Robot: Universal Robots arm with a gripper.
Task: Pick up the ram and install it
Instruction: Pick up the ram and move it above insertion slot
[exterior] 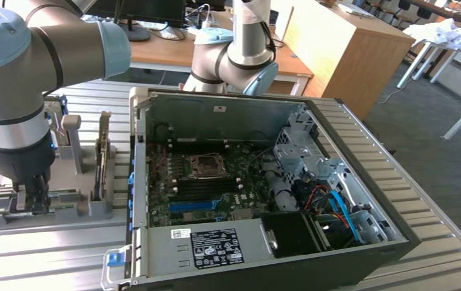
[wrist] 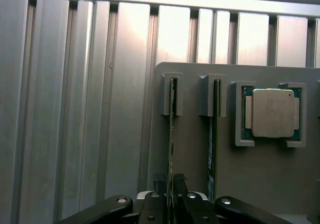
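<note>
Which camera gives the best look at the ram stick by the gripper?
The wrist view: the ram runs edge-on from its slot to the gripper. In the exterior view the gripper hides most of it.

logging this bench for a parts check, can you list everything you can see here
ram sticks: two, green, on edge in slots of the holder
processor chip: one, silver, in a pocket on the holder beside the sticks
holder: one, grey, on the table at the exterior view's left
computer case: one, open, middle of the table
motherboard: one, dark green, inside the case
power supply: one, grey with a white label, at the case's near edge
table: one, ribbed metal
desk: one, wooden, behind the table
robot arms: two, grey and light blue
gripper: one, black, down at one ram stick
</note>
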